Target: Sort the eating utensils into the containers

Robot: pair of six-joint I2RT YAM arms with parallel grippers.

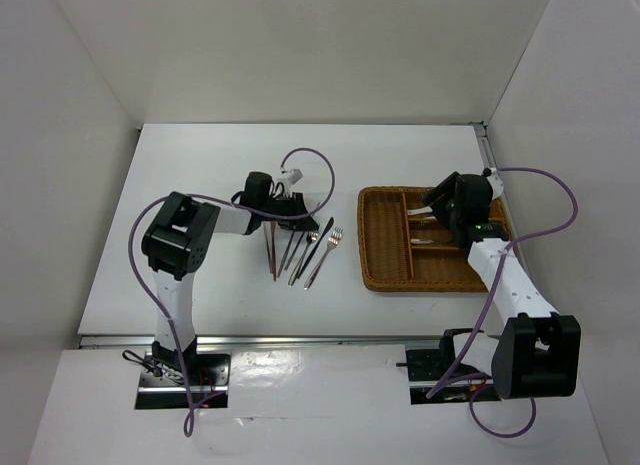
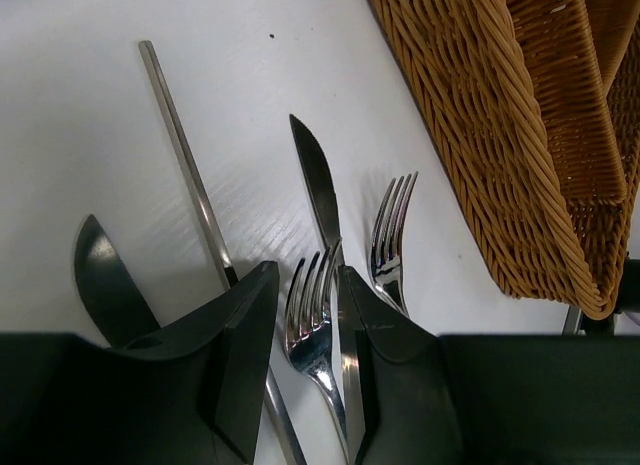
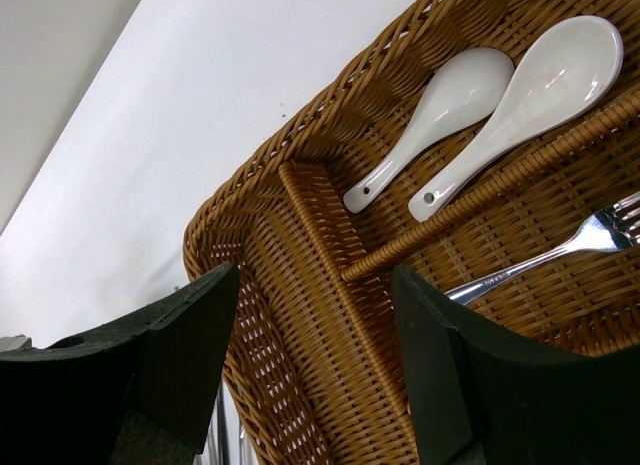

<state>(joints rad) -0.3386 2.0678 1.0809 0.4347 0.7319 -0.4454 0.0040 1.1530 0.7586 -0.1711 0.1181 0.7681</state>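
Left gripper [image 2: 305, 285]: jaws spread, low over the table [image 1: 180, 175], straddling one fork [image 2: 312, 325] at the neck. There's a gap on both sides, so it grips nothing. I read it as a pre-grasp, fingers square across the handle so a close pinches the narrow part.

Watch the crowding. A metal chopstick [image 2: 185, 155] runs under the left-side finger and a knife [image 2: 318, 190] runs under the other. Both lie just beside the fork, so closing could drag a neighbour along. A dark piece [image 2: 105, 285] lies further left, and I can't tell what it is. A second fork [image 2: 392, 240] lies between the knife and the tray, clear of the jaws.

The unsorted pieces lie fanned together on the table, near the wicker tray [image 2: 500, 135] but not touching it.

Right gripper [image 3: 312, 275]: wide open, empty, hovering over the tray's corner. Below it, two white spoons [image 3: 430, 125] share one short section. A sorted fork [image 3: 560, 247] sits alone in the next, a divider between them. So it's sorted by type, and your fork belongs with that one. The long section looks empty in the part shown, probably meant for chopsticks.
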